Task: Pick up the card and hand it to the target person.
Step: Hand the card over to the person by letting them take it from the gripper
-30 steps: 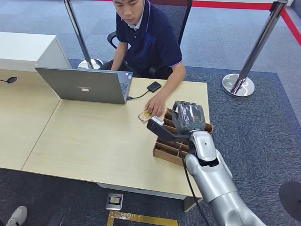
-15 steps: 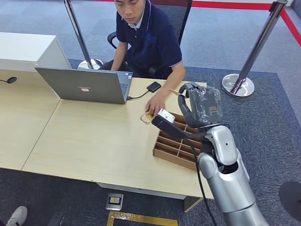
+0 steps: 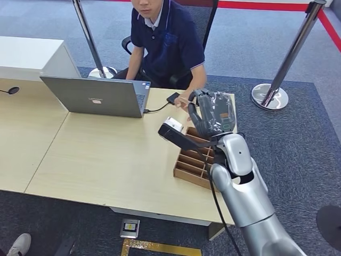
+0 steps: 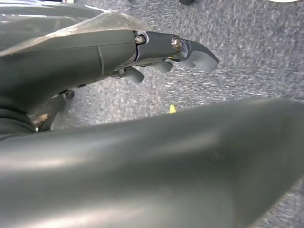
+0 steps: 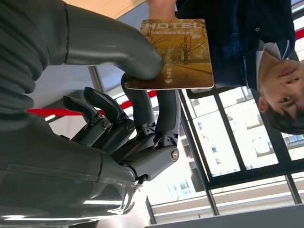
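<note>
My right hand [image 3: 211, 114] is raised over the table's far right corner, in front of the seated person [image 3: 169, 42]. In the right wrist view it [image 5: 118, 118] pinches a brown hotel card [image 5: 175, 52] between thumb and fingers. The card sticks out toward the person. The person's hand [image 3: 183, 102] reaches up to the card's far edge, and its fingers [image 5: 161, 7] touch that edge. My left hand [image 4: 172, 47] hangs over grey carpet with its fingers apart and nothing in it.
A brown divided tray [image 3: 193, 165] lies on the table below my right arm. An open laptop [image 3: 96, 96] stands to the left and a small black device [image 3: 174, 97] lies near the person. Barrier posts [image 3: 277, 74] stand behind.
My right hand has risen from above the tray and moved toward the person with the card. The person's hand has lifted off the table and come up to the card.
</note>
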